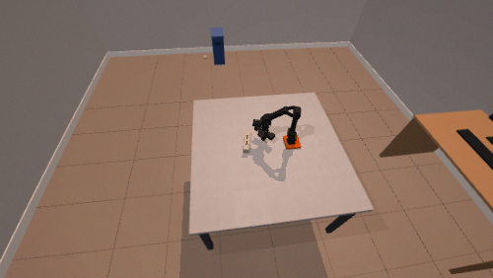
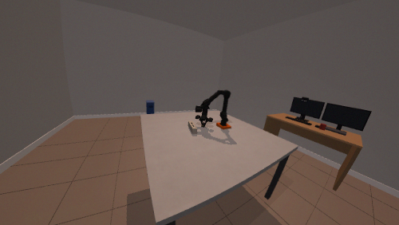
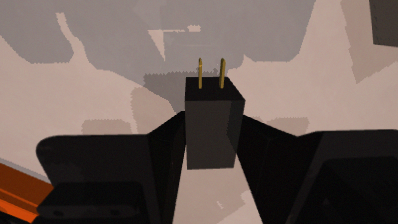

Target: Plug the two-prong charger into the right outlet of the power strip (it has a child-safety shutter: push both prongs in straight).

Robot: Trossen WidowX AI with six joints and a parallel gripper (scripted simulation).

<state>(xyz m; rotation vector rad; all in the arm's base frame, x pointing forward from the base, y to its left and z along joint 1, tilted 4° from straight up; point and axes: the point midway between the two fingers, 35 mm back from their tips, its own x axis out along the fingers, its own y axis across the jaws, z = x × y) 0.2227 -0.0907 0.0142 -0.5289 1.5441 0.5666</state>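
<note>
As far as you can judge, you are at the grasping step: your gripper [image 1: 266,135] [image 2: 203,124] [image 3: 207,116] has its jaws closed on the two-prong charger [image 3: 211,132], one finger against each side. From the left in the top view, the power strip [image 1: 246,142] [image 2: 192,128] comes first, a pale, narrow bar with dark outlet marks, lying near the gripper on the smooth, light table [image 1: 222,197] [image 2: 191,167]. Next is the charger, a dark matte block with squared edges; its two thin brass-coloured prongs point away from your fingers, side by side. Right of it, the black jointed arm [image 1: 281,111] [image 2: 226,94] rises from a flat orange base plate [image 1: 298,146] [image 2: 229,127]. Your next move probably calls for a steady lift, then lining both prongs up with the right outlet and pushing straight, since a tilt could leave the shutter blocked.
</note>
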